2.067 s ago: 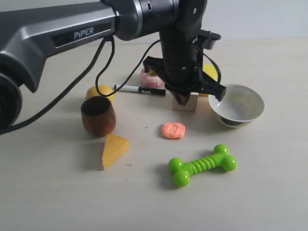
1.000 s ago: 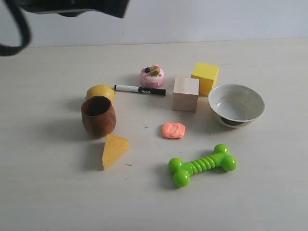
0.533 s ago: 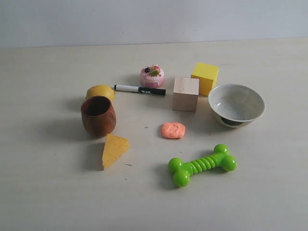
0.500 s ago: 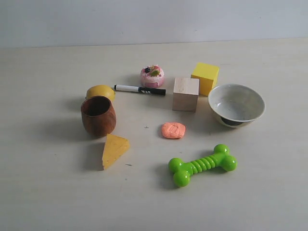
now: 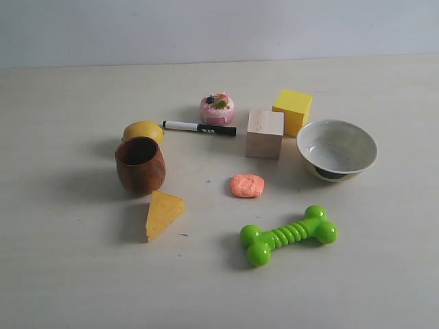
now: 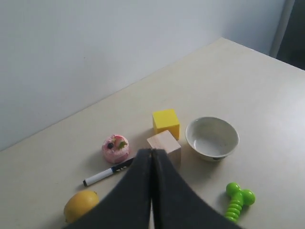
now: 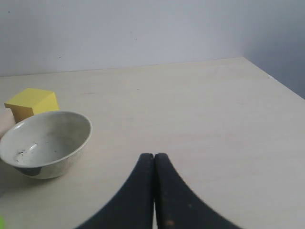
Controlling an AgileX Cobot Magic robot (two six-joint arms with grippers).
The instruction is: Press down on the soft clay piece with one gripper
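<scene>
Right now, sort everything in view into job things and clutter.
Job: soft clay piece, left gripper (shut).
Clutter: wooden cup, lemon, marker, toy cake, wooden cube, yellow cube, bowl, cheese wedge, green bone toy.

The soft clay piece [image 5: 247, 185], a small salmon-orange flattish lump with a shallow dent on top, lies flat just nearer than the wooden cube [image 5: 265, 133]. The black left gripper [image 6: 152, 155] hangs high above, fingers pressed together, empty.

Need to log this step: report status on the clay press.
Left gripper shut, empty. Right gripper shut, empty. Soft clay piece lying free, no gripper on it. Wooden cube and green bone nearby, both apart.
</scene>
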